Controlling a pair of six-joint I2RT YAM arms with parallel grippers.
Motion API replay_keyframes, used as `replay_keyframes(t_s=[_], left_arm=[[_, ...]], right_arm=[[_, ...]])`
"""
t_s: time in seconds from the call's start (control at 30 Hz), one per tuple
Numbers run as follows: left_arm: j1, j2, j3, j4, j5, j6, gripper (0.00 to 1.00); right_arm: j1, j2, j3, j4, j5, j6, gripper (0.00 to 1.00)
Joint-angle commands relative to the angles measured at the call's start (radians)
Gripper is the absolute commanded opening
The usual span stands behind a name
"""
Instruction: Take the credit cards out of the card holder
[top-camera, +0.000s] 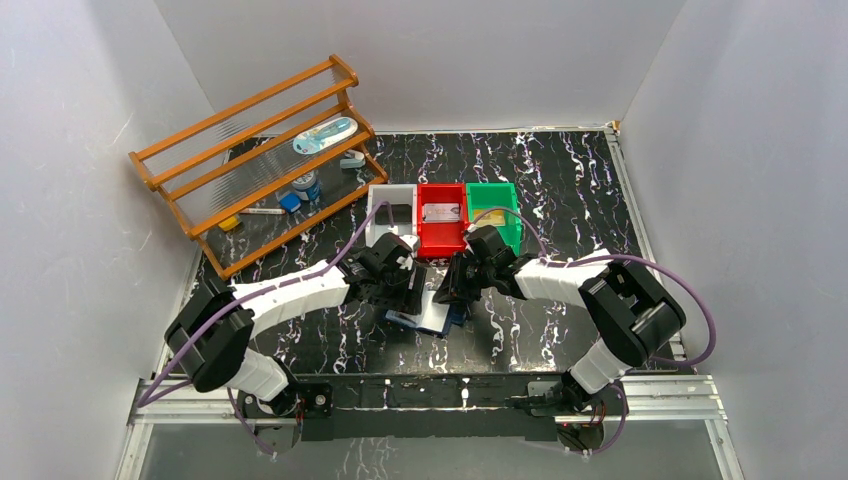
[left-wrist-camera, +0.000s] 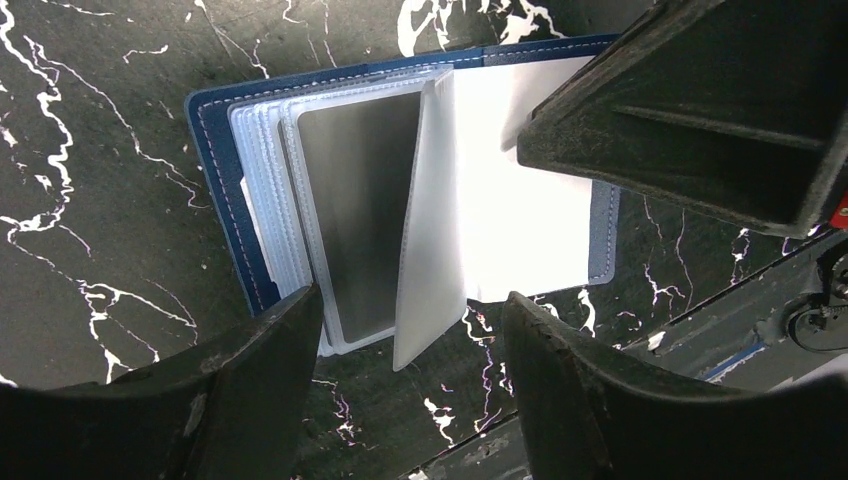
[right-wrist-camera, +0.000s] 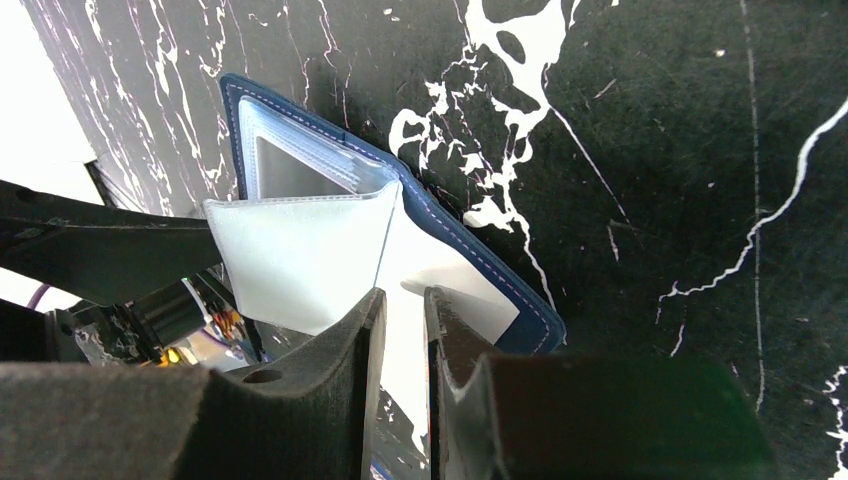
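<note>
Left end effector (left-wrist-camera: 410, 297) open; right end effector (right-wrist-camera: 403, 296) nearly shut, pressing on one card holder (left-wrist-camera: 520, 240).

I'd call this a lab test cell: white panel walls (top-camera: 60, 150), aluminium frame rail (top-camera: 430, 395), marbled table (top-camera: 560, 190), staged prop rack (top-camera: 250, 150).

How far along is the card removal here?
Done: a grey card lies in the red bin, a gold card in the green bin. In hand: card holder open, right hand on it, left hand open over a silvery card still sleeved. Left: pulling it out.
</note>
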Motion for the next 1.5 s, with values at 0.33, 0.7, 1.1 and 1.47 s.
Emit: replay_keyframes(t_s=[0.33,0.7,1.1,1.47], left_arm=[[-0.002,-0.078,0.080,-0.004,-0.004,-0.003,0.72],[-0.002,-0.038,0.062,0.011,0.007,0.003,0.74],[-0.001,0.021,0.043,0.055,0.018,0.001,0.73],[-0.001,0.010,0.037,0.052,-0.002,0.004,0.74]], right_arm=[[-0.003,0.006,-0.009,0.019,-0.007,-0.022,0.29],[-0.002,0.001,-0.013,0.016,-0.003,-0.022,0.30],[-0.002,0.016,-0.012,0.022,-0.005,-0.022,0.30],[-0.002,0.017,-0.016,0.024,-0.009,-0.022,0.30]])
